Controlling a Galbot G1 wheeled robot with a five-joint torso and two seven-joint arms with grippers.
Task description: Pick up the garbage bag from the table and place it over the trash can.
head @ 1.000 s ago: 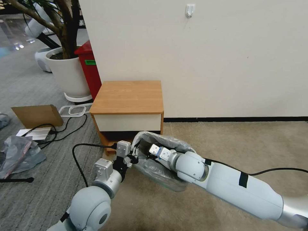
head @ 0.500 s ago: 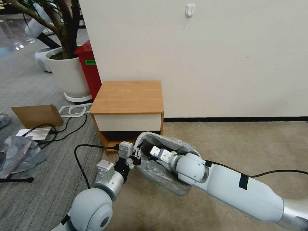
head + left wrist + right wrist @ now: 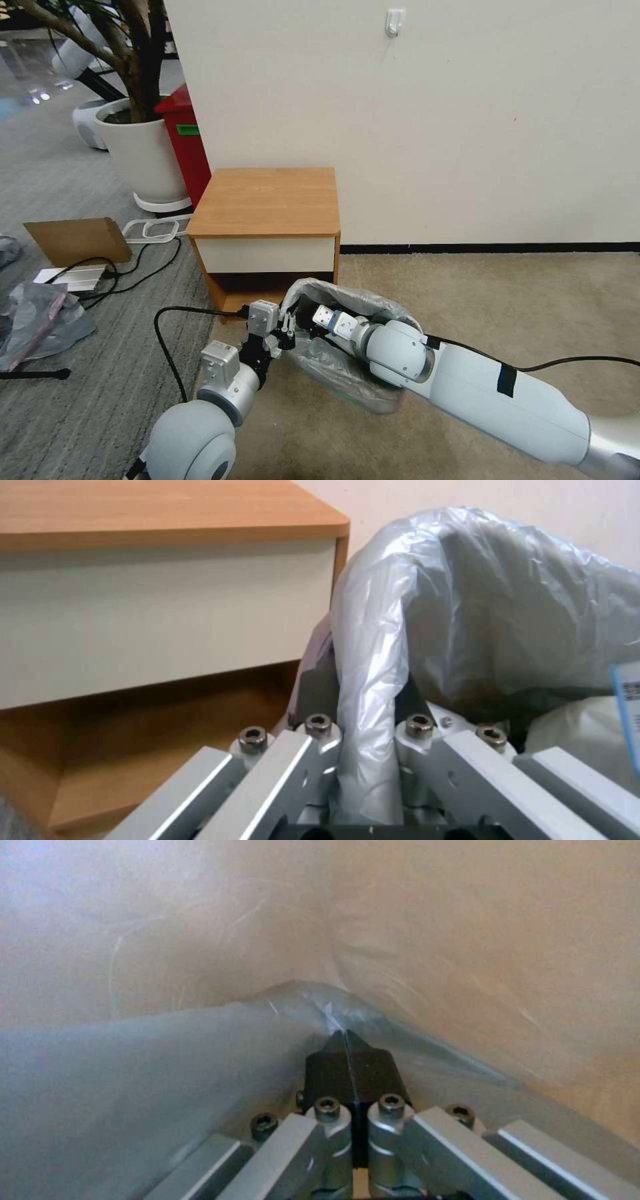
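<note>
The grey translucent garbage bag (image 3: 353, 299) is pulled over the trash can (image 3: 360, 392), which stands tilted on the carpet in front of the table (image 3: 267, 200); the can's shape shows through the plastic. My left gripper (image 3: 287, 327) is shut on the bag-covered rim at the mouth's left side, and the left wrist view shows the bag (image 3: 467, 610) bunched between its fingers (image 3: 319, 726). My right gripper (image 3: 307, 313) reaches inside the bag, its black pads (image 3: 347, 1060) shut together and pressing the film (image 3: 167, 1065).
A red bin (image 3: 183, 147) and a white plant pot (image 3: 143, 157) stand left of the table against the wall. Cardboard (image 3: 80, 240), black cables (image 3: 160, 320) and a grey plastic sheet (image 3: 40, 320) lie on the floor at left. Open carpet stretches to the right.
Both grippers and the bagged can have shifted slightly to the right and toward me. The left arm's cable loop moved with it.
</note>
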